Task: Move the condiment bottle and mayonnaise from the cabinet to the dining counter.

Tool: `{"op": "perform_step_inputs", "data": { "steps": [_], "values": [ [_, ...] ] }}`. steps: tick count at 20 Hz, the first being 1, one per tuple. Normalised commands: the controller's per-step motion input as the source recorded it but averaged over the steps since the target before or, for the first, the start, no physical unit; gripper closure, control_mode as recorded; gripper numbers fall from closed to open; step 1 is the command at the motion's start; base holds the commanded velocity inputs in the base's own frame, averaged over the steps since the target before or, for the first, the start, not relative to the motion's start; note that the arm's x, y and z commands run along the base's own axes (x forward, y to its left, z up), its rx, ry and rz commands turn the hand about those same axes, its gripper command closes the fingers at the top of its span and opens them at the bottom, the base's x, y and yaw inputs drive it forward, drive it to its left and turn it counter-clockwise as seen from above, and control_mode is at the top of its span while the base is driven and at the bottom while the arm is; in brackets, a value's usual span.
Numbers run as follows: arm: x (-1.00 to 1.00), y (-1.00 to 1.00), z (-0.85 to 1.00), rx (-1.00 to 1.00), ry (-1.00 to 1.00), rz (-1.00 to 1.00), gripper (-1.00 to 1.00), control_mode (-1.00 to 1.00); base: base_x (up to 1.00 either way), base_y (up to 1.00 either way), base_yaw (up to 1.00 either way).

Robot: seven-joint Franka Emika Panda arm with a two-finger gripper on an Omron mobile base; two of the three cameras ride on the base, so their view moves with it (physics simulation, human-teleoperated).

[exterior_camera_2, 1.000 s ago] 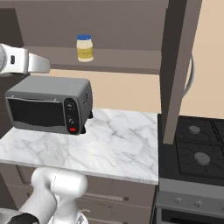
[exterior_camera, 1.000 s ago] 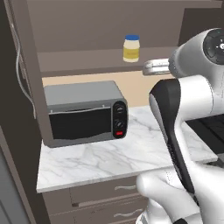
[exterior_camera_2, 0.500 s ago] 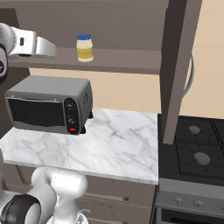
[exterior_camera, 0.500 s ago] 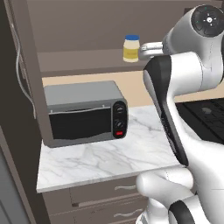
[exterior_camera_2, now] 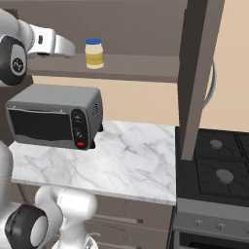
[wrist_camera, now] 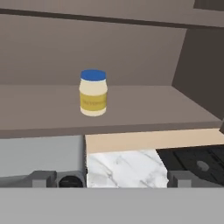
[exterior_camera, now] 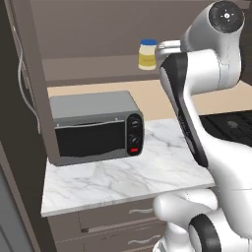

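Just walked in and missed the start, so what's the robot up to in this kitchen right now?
The white robot arm is raised toward the open cabinet, its open gripper empty and pointed at the mayonnaise jar. The jar stands upright on the cabinet shelf, untouched, some way ahead of the fingertips. Below sit the grey toaster oven on the marble worktop and a stove beside it.

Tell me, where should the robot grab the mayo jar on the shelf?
Probably around its round middle, just under the blue lid. The mayonnaise stands upright on the cabinet shelf, with bare shelf all around it. So the open tool could come straight in from the front, level with the shelf, one finger on each side of the jar.
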Motion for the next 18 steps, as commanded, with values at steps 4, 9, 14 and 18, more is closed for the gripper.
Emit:
{"op": "perform_step_inputs", "data": {
  "steps": [4,9,14,18],
  "values": [
    [0.44,-0.06,0.0,0.02,-0.05,0.0,-1.0,-1.0,0.0,0.0,0.0],
    [0.48,0.0,0.0,0.03,-0.01,0.0,-1.0,-1.0,0.0,0.0,0.0],
    [0.49,0.0,0.0,0.04,0.0,0.0,-1.0,-1.0,0.0,0.0,0.0],
    [0.47,0.0,0.0,0.03,0.0,0.0,-1.0,-1.0,0.0,0.0,0.0]
  ]
}}
